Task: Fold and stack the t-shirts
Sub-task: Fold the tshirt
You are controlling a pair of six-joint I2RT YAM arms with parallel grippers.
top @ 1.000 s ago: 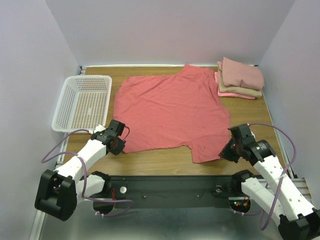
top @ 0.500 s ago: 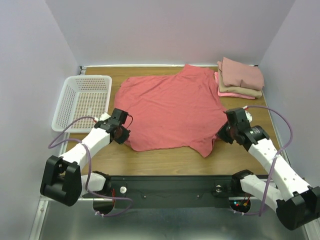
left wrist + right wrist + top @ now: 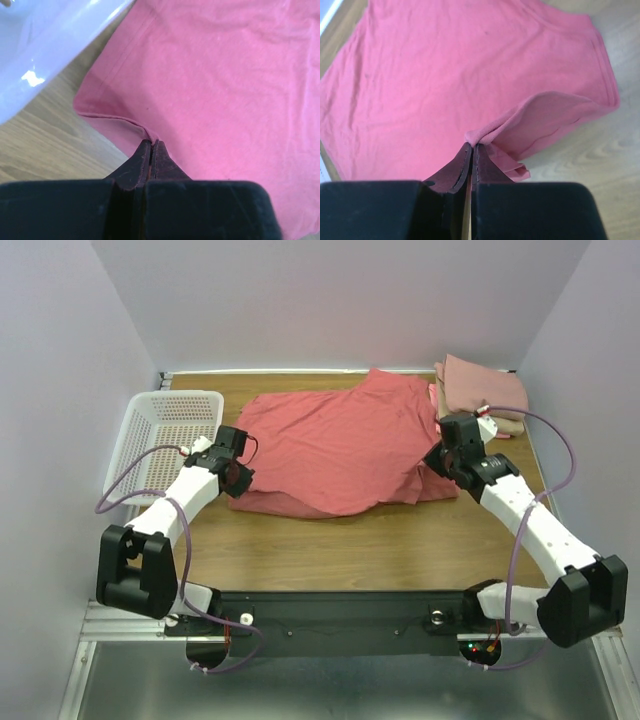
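Note:
A large coral-red t-shirt (image 3: 340, 445) lies spread on the wooden table, its near edge lifted and folded back over itself. My left gripper (image 3: 236, 478) is shut on the shirt's near-left hem (image 3: 145, 131). On the other side my right gripper (image 3: 437, 462) pinches a bunched fold of the same shirt (image 3: 485, 134) at its near-right edge. Three folded t-shirts (image 3: 480, 395) sit stacked at the back right corner, dusty-pink on top, tan under it, bright pink at the bottom.
A white plastic mesh basket (image 3: 165, 445) stands at the left edge of the table, close to my left arm. Bare wood (image 3: 350, 550) stretches along the near side. Pale walls close in on three sides.
Both grippers have carried the shirt's near edge away from me, toward the back, so the bottom part now lies folded over the shirt. The right arm moved farther, close to the folded stack.

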